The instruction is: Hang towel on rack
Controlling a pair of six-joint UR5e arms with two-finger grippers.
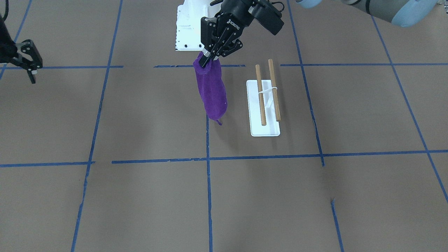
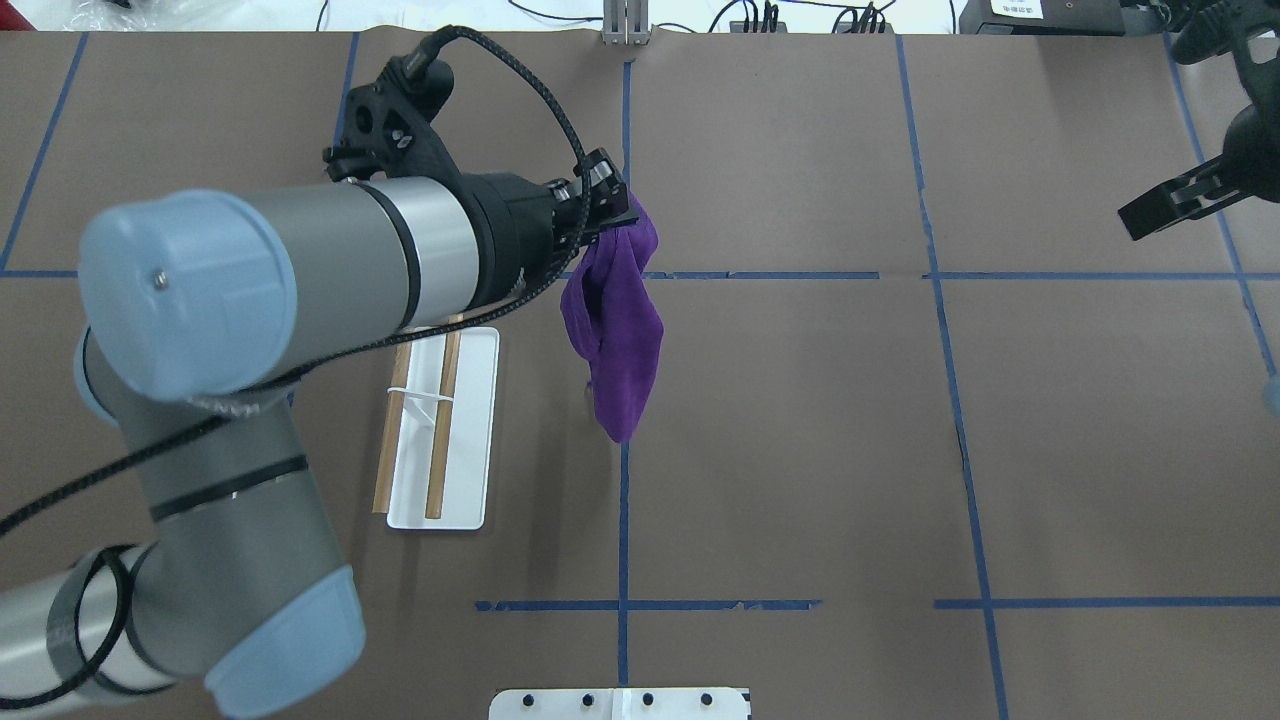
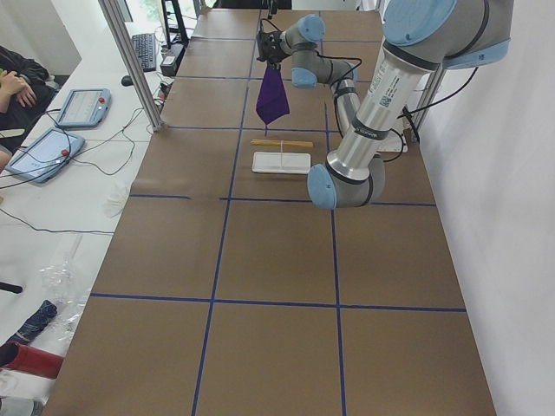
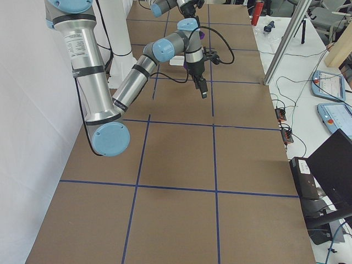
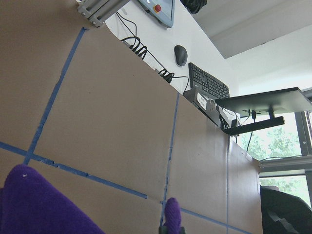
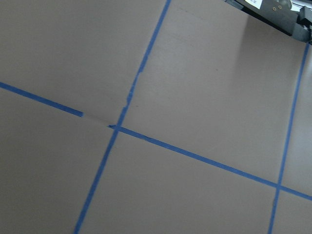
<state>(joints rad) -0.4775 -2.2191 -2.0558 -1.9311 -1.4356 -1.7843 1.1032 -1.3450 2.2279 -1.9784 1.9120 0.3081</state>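
Towel [image 1: 211, 91] is held by the left gripper [image 1: 206, 58], jaws pressed shut on a bunched upper corner. The cloth hangs down in one long purple fold. Its lowest tip is seen near the tabletop [image 1: 147, 196], but contact cannot be told. Rack [image 1: 265, 130] is stood just beside the hanging towel, on the side toward the robot's left. A clear strip of tabletop is seen between them, so nothing is draped yet. The two rods [image 1: 260, 94] are laid parallel, with their long axis running from the robot's side of the rack toward the operators' side. From the overhead view, the towel [image 2: 620, 330] is seen hung level with the far half of the rack [image 2: 475, 430]. The left gripper [image 2: 610, 215] is held just past the rods' far ends. The coming move is therefore judged to be crossways to the rods, toward the robot's left. A lift is judged needed first, so that the hanging length can be carried over the nearer rod. The right gripper [image 1: 31, 71] is parked well away from the rack, past the towel, and is not needed; the state of its jaws cannot be told.
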